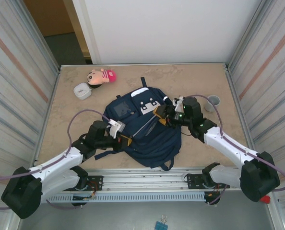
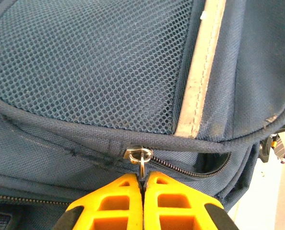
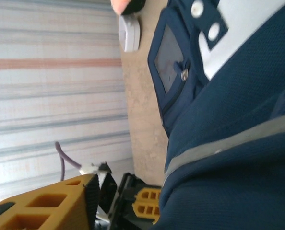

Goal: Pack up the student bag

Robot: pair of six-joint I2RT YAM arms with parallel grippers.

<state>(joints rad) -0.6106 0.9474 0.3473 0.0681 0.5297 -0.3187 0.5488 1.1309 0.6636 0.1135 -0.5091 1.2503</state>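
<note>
My left fingers [image 2: 118, 201] pinch the small metal zipper ring [image 2: 142, 162] at eight o'clock on the large navy-blue fabric backpack [image 1: 149, 136]. The right fingers [image 3: 51, 206] are released. A skewed pull could slip the ring free.

No word, brand, number or sign can be read anywhere. The white patch [image 1: 149, 106] on the student bag [image 1: 154, 141] carries a few dark marks, but they are too small to make out as letters.
</note>
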